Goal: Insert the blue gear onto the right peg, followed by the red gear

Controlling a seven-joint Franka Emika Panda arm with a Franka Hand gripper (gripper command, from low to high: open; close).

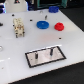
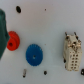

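Blue gear (image 1: 43,24) apart from red gear (image 1: 59,26)

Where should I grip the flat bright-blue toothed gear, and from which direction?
Probably from straight above. The flat bright-blue toothed gear lies flat on the white table, apart from the small red gear, so close the fingers across its rim if they open that wide.

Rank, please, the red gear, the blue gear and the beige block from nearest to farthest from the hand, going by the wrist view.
1. red gear, partly hidden by the hand.
2. blue gear, between the red gear and the block.
3. beige block, beyond the blue gear.
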